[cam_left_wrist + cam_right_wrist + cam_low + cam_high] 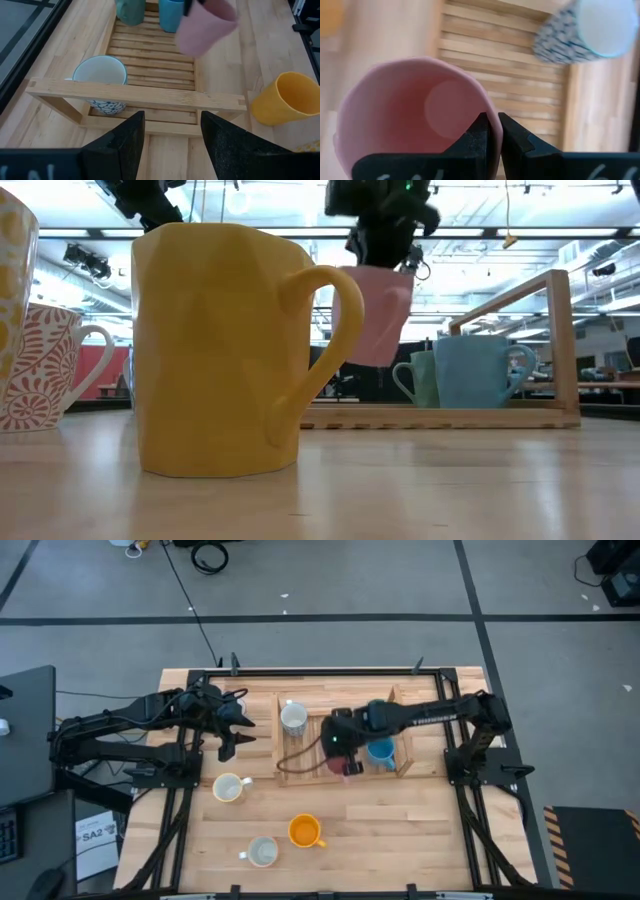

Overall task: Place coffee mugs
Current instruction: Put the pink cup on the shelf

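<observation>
My right gripper [342,752] reaches from the table's right over the slatted wooden tray [290,772] and is shut on the pink mug [375,315], which hangs in the air above the tray's near rail. In the tray stand a blue mug [381,752], a dark green mug [418,380] and a blue-patterned whitish mug [293,718]. A cream mug [228,787], the orange mug [305,831] and another whitish mug [262,852] stand upright on the table nearer me. My left gripper [167,140] hovers open, left of the tray, touching nothing. My right gripper pinches the pink mug's wall at its rim [492,117], one finger [481,136] inside the mug and the other [514,140] outside. The fingers come from above, pointing down. The mug hangs below them, lifted clear of tray and table, slightly tilted.
The tray's raised end frames [555,340] stand up at both ends, and its left one [135,92] lies between my left gripper and the mugs. Bare slats [150,55] lie between the patterned mug and the blue and green pair. Bare table lies right of the orange mug.
</observation>
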`<state>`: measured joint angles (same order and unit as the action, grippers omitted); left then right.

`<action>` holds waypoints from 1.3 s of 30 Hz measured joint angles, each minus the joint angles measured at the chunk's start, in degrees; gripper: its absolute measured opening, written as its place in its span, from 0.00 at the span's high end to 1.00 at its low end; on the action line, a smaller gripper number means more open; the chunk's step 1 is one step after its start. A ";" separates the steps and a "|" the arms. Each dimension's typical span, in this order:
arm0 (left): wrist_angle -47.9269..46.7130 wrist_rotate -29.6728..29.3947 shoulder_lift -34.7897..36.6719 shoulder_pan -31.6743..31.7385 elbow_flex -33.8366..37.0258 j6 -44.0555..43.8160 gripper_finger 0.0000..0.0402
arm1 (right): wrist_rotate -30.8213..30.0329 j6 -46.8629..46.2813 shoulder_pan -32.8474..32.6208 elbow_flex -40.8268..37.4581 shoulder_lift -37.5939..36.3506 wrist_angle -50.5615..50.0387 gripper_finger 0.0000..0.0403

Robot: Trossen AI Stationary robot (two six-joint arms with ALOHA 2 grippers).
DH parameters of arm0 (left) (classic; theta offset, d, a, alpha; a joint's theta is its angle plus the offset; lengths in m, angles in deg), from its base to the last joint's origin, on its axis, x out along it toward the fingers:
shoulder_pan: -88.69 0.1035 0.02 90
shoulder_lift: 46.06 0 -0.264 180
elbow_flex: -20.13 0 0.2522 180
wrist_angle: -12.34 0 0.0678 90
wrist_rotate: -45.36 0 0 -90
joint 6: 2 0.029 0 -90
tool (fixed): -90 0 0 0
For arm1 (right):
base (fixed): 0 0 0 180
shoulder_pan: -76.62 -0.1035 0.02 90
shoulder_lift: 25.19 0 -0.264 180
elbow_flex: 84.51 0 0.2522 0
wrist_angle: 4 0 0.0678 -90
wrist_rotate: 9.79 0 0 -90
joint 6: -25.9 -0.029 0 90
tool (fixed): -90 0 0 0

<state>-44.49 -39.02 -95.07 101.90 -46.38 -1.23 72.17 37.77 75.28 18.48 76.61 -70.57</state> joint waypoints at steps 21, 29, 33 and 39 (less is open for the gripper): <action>-0.02 0.00 0.01 -0.02 0.02 0.00 0.50 | 5.25 5.73 8.94 -2.59 0.02 -0.95 0.91; 0.00 0.00 0.00 -0.01 0.02 -0.01 0.50 | 5.65 6.33 10.86 -7.67 0.04 1.38 0.91; 0.00 0.00 0.00 -0.02 0.02 0.00 0.50 | 6.16 6.34 11.77 -8.41 0.04 1.32 0.91; -0.01 0.00 0.00 0.00 0.02 -0.01 0.50 | 8.05 6.31 12.19 -8.41 0.04 1.34 0.91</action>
<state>-44.50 -39.02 -95.06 101.90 -46.36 -1.23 80.22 44.08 87.47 10.07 76.66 -69.23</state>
